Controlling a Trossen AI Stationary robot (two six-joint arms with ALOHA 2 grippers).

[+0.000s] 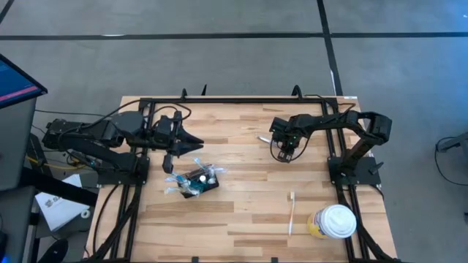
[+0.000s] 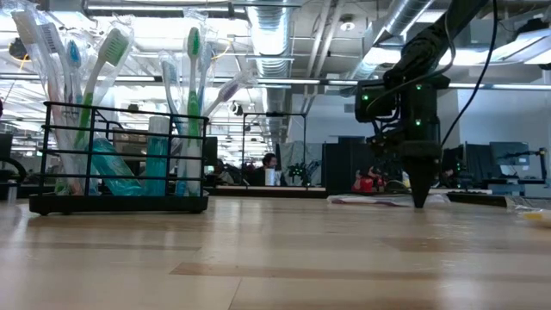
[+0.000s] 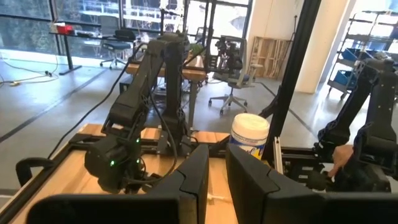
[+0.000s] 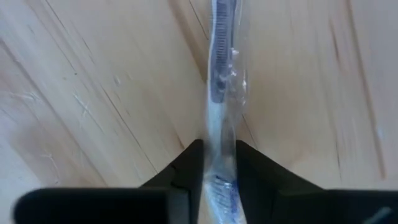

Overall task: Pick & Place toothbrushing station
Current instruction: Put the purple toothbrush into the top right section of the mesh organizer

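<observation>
The toothbrushing station [image 1: 199, 181], a black wire holder with several toothbrushes standing in it, rests on its base on the table left of centre; it also shows in the low view [image 2: 120, 155]. My right gripper [image 1: 285, 151] points down at the table right of centre [image 2: 419, 200], closing on a clear-wrapped toothbrush [image 4: 217, 74] whose white end [image 1: 262, 138] sticks out beside it. My left gripper [image 1: 196, 139] hangs level above the table, far of the station, with a narrow gap and nothing between its fingers [image 3: 200, 177]. My right gripper is closing on the wrapped toothbrush's shaft [image 4: 219, 152] with its two fingers [image 4: 189, 165]. The fingers come from above, pointing down, and stand across the brush. The toothbrush lies flat on the table.
Another toothbrush [image 1: 291, 212] lies on the table toward the near right. Beside it stands a yellowish cup with a white lid [image 1: 335, 221]. Black frame rails [image 1: 241, 99] run along the table's far edge and both sides.
</observation>
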